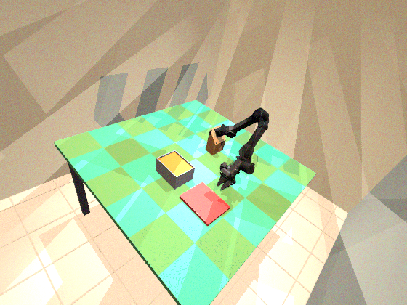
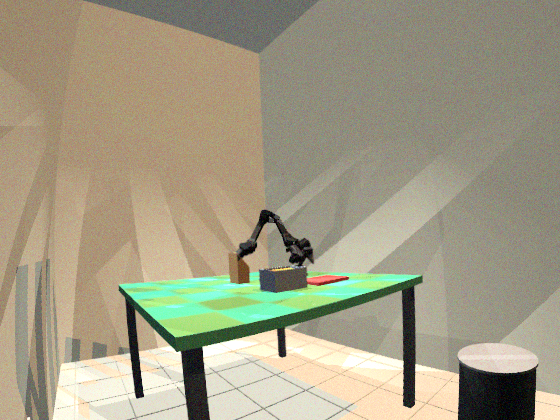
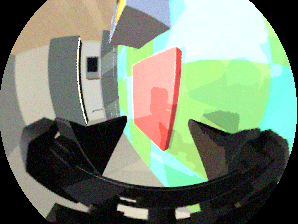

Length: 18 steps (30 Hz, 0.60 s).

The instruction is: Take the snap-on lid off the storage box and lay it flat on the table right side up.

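Observation:
The red lid (image 1: 200, 203) (image 2: 327, 280) (image 3: 150, 80) lies flat on the table (image 1: 218, 254) (image 2: 240, 305), smooth broad face up, apart from the box. The grey storage box (image 1: 165, 172) (image 2: 283, 280) (image 3: 140, 27) stands upright and uncovered, with yellow showing inside its rim. My gripper (image 1: 221, 186) (image 3: 157, 120) is open and empty, tilted downward just above and beside the lid's edge on the arm's side. In the wrist view the lid shows beyond and between the spread fingertips, not held. The lid's underside is hidden.
A brown block-like stand (image 1: 214, 146) (image 2: 239, 270) is at the arm's base, behind the box. The box is close to the lid's far left corner in the top view. A black cylinder (image 2: 497, 395) with a pale top stands on the floor, off the table.

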Each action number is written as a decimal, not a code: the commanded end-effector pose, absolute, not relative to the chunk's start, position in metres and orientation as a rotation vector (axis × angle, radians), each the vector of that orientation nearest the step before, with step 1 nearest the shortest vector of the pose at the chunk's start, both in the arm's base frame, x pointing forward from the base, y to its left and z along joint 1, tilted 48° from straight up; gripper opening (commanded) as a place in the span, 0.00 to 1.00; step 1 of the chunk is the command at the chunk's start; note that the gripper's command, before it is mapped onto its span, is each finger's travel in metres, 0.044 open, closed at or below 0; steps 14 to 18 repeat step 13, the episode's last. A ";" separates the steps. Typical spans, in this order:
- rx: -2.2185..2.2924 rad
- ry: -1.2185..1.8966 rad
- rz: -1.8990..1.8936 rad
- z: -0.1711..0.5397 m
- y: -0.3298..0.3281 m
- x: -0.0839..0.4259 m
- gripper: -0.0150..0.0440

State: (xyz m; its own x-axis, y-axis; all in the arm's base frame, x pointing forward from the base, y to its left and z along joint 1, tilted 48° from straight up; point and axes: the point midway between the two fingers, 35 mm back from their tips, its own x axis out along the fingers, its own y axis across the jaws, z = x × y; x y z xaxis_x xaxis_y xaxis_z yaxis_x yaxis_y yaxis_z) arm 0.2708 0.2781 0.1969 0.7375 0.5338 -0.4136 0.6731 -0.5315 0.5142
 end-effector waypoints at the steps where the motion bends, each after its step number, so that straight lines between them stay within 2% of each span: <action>1: 2.266 0.906 -0.278 0.195 0.277 0.261 1.00; 18: 2.266 0.907 -0.280 0.194 0.275 0.237 1.00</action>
